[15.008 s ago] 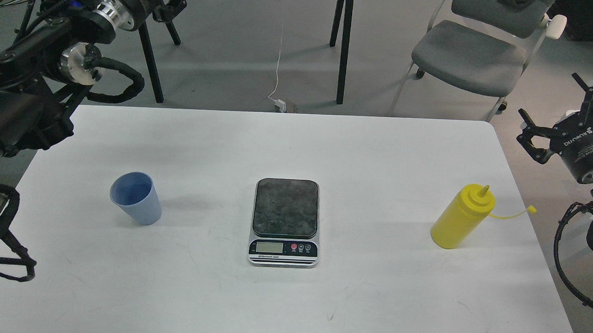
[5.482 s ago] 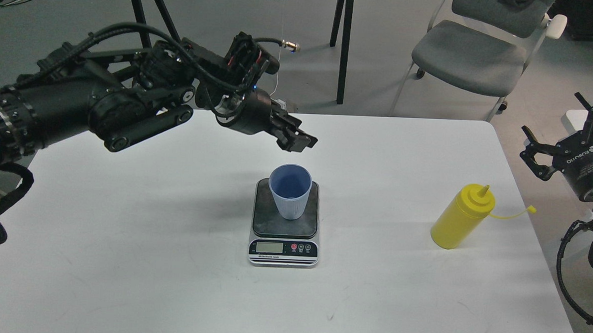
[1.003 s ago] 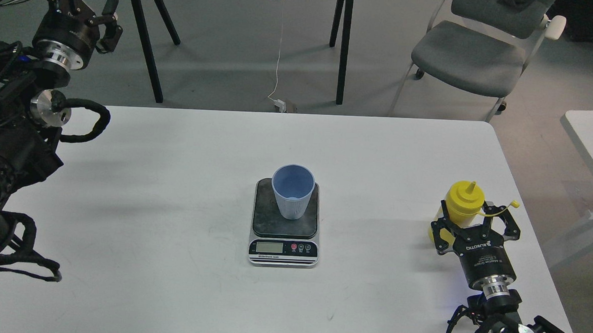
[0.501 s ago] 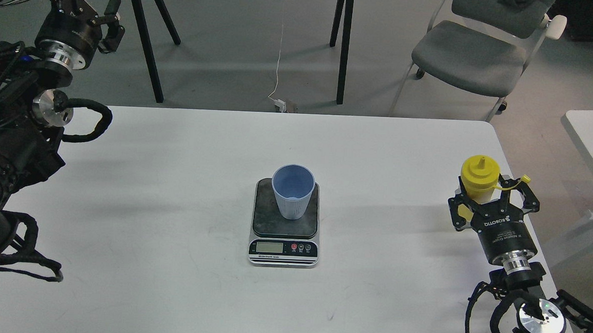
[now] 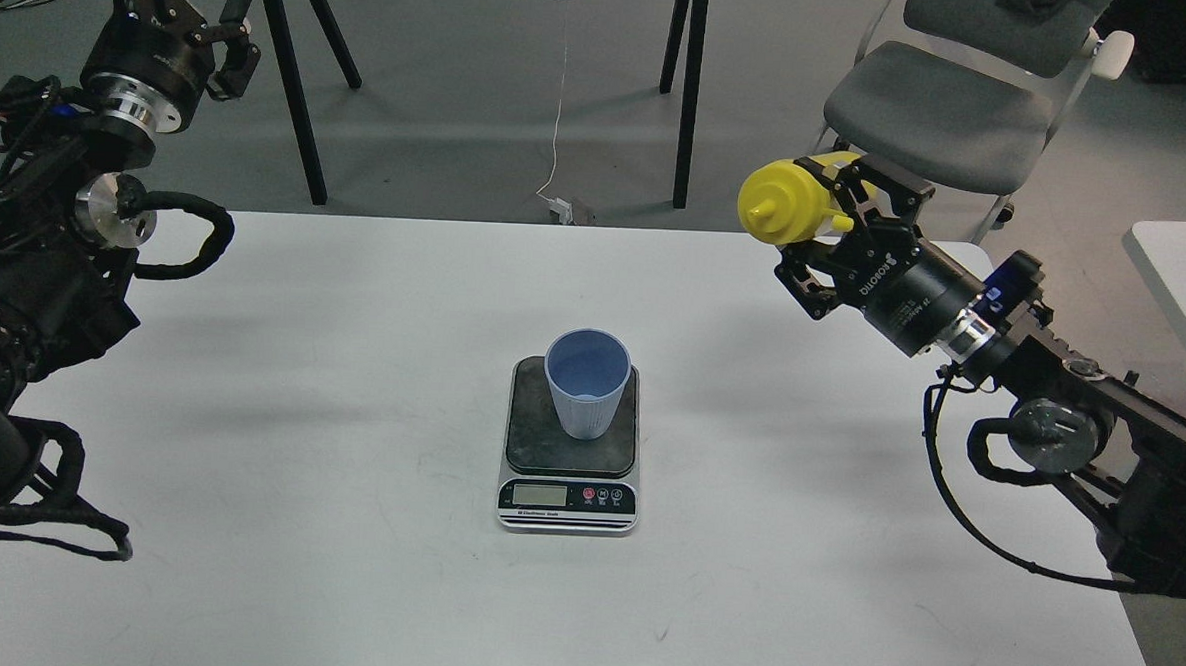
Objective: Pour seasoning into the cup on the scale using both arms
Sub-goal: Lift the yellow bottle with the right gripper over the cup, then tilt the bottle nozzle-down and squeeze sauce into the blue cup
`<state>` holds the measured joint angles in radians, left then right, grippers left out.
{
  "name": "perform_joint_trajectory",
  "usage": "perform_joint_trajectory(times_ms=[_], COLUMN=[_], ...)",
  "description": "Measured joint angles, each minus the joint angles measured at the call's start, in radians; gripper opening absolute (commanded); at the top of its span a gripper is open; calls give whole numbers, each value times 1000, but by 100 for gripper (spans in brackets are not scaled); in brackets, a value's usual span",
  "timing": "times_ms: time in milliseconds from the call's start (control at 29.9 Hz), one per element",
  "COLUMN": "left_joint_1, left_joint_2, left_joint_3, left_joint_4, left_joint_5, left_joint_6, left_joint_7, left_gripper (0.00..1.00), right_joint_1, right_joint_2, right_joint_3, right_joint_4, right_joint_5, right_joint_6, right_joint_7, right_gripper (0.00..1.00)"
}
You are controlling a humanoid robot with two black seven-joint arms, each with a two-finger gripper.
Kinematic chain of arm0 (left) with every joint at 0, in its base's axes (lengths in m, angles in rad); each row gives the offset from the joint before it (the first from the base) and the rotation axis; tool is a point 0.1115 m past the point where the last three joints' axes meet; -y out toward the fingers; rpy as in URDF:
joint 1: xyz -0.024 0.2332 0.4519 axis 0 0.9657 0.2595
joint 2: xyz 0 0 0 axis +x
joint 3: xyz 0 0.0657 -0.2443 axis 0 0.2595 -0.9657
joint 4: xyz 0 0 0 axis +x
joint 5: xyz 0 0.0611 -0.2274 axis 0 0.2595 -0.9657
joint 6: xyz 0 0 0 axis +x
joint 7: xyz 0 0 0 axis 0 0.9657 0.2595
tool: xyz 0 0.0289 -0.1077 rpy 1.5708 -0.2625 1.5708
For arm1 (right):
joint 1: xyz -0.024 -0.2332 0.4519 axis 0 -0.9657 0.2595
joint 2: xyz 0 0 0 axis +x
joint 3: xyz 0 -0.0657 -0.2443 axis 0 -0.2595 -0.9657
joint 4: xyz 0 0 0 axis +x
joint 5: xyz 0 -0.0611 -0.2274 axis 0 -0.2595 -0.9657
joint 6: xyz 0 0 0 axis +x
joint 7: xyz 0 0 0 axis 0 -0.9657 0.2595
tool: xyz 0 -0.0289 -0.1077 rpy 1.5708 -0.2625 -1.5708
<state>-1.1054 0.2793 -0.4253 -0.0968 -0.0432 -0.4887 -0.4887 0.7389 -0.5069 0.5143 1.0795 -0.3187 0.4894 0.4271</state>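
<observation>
Seasoning point(image 5: 787, 201), clamped in right gripper point(image 5: 838, 234), should travel over cup point(image 5: 587, 381) on scale point(image 5: 569, 442) before tipping further; left gripper point(image 5: 181, 30) idle, closure indeterminate.

The squeeze bottle point(image 5: 787, 201) is smooth yellow plastic. The cup point(image 5: 587, 381) is finely ribbed matt plastic. The scale point(image 5: 570, 450) has a mottled plate, and the bench point(image 5: 344, 522) is smooth white.

The cup point(image 5: 587, 383) stands upright on the scale point(image 5: 570, 444), which sits near the middle of the table point(image 5: 343, 562) with its display toward the near edge. To the right and above the table's far right part, the right gripper point(image 5: 838, 229) grips the seasoning bottle point(image 5: 791, 203) — tipped sideways, nozzle pointing left toward the cup. The left gripper point(image 5: 181, 15) hangs well apart at the far left, beyond the table; behind the table's right corner stands a chair point(image 5: 938, 113).
</observation>
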Motion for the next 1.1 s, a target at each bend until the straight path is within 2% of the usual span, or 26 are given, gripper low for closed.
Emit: perform_joint_trajectory(times_ms=[167,401,535,769,1103], left_joint_1=[0,0,0,-3,-6], left_joint_2=[1,3,1,-16,-22], left_joint_3=[-2,-3,-4,-4,-4], left_joint_4=[0,0,-1,-2,-1], left_joint_5=[-4,-6,-6,-6,-6], left_joint_6=[0,0,0,0,0], left_joint_7=[0,0,0,0,0], left_gripper=[92,92,92,92,92], right_joint_1=[193,337,391,454,466], right_joint_2=[-1,24,60,128,200], right_joint_3=[-156,-270,-318,-416,-484], right_joint_4=[-8,-1,-4,4,-9], right_joint_5=[-196,-632,-795,-909,-968], right_joint_6=[-23,-180,-236,-322,-349], right_joint_7=[-22,-67,-73,-73,-73], right_gripper=[17,15,13,13,13])
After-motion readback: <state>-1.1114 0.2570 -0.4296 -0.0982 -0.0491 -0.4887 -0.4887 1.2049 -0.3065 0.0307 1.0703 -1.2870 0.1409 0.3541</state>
